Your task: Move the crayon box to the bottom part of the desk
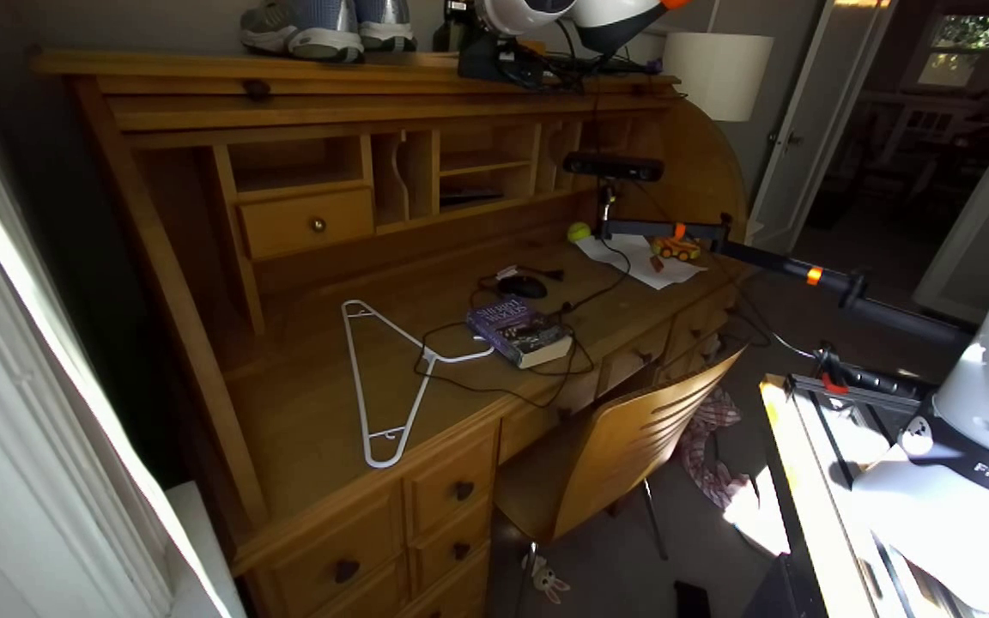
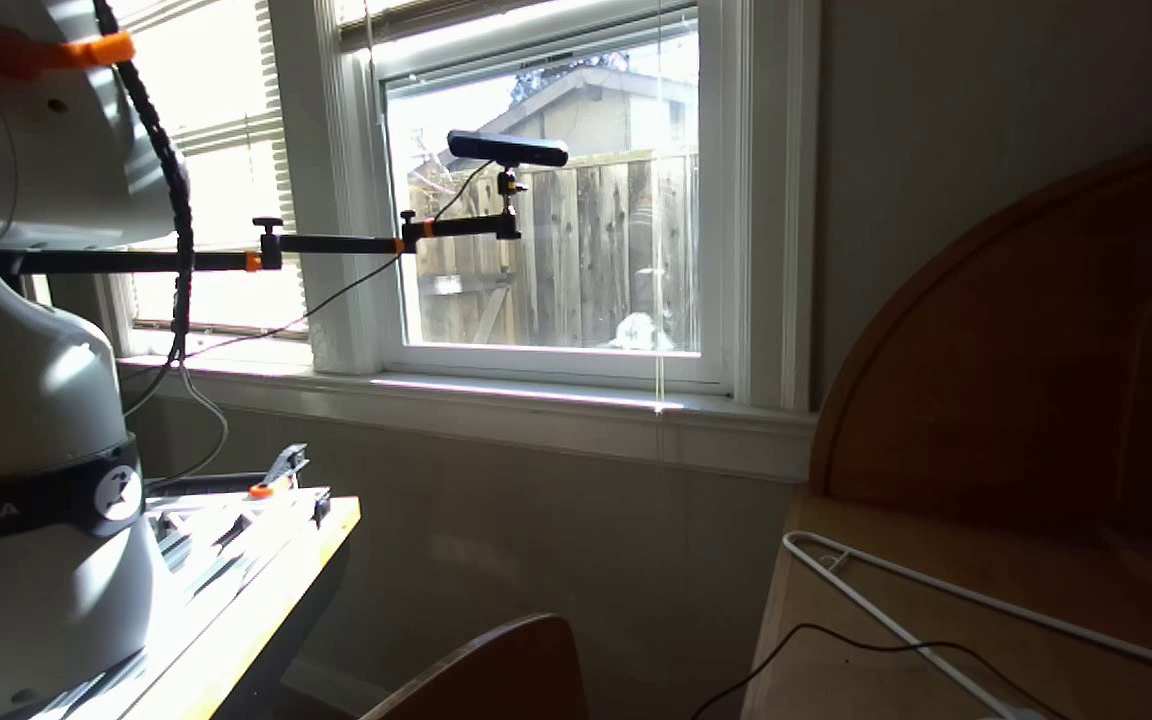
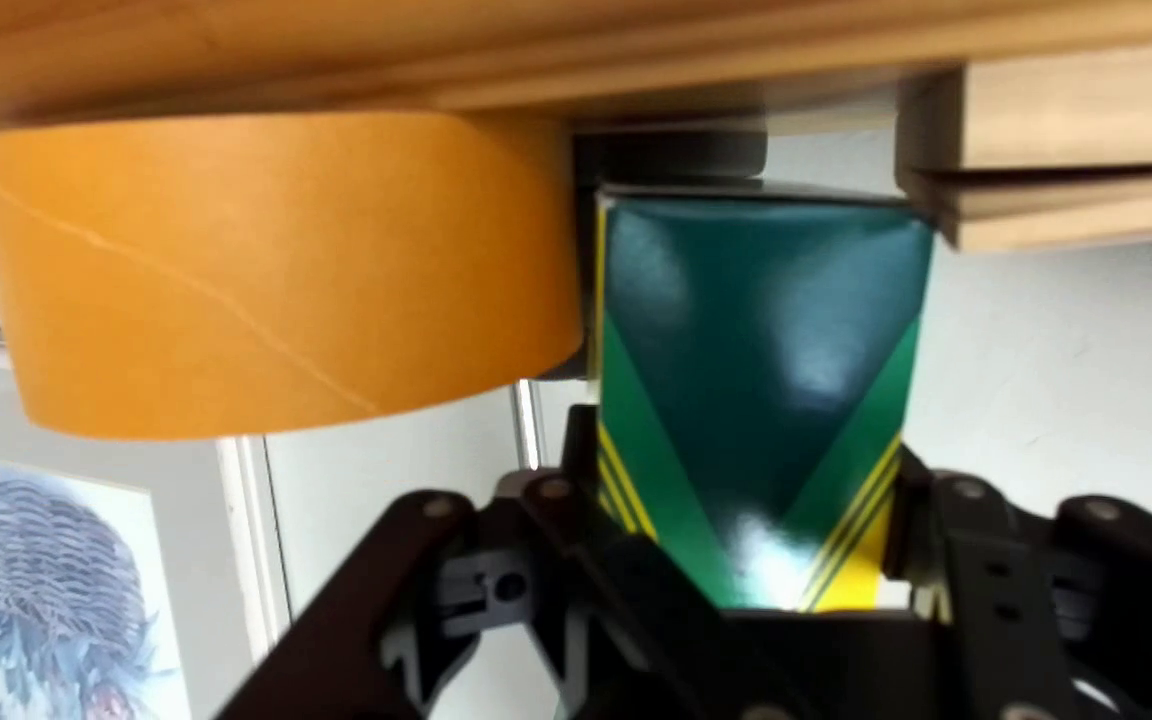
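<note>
The crayon box [image 3: 766, 330], dark green with green and yellow stripes, shows in the wrist view. My gripper [image 3: 746, 470] has a finger against each side of it and is shut on it. The box is beside a wooden edge of the desk [image 3: 536, 40]; I cannot tell whether it still rests on anything. The desk [image 1: 297, 438], honey-coloured with cubbyholes, drawers and a flat writing surface, shows in both exterior views. My white arm [image 1: 524, 13] is at the desk's top in an exterior view. The box is hard to make out in the exterior views.
An orange roll [image 3: 286, 280] stands close beside the box. Stacked wood-coloured pieces [image 3: 1086, 110] are on its other side. The writing surface holds a white hanger [image 1: 357, 386], book [image 1: 507, 326], mouse [image 1: 522, 287] and cables. A chair [image 1: 615, 446] and camera arm [image 1: 769, 257] stand in front.
</note>
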{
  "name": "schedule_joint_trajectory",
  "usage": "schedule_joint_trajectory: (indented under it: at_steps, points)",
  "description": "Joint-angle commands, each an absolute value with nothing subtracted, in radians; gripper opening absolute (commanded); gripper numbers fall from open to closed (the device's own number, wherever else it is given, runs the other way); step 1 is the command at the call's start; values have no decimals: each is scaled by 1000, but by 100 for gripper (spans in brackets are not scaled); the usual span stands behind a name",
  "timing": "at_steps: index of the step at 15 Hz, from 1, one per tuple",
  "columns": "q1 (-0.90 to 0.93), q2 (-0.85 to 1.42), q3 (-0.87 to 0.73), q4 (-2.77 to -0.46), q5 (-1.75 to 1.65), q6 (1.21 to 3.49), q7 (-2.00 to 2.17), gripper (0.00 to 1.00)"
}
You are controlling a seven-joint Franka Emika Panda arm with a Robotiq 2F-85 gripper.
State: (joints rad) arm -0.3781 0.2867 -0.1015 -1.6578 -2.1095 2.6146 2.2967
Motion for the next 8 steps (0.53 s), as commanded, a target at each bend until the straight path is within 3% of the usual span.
schedule_joint_trajectory:
  at_steps: [1,8]
  points:
    - [-377,191,-102,-1756,-2134,2654,2292,34]
    - [-378,85,-102,-1881,-2171,2756,2242,34]
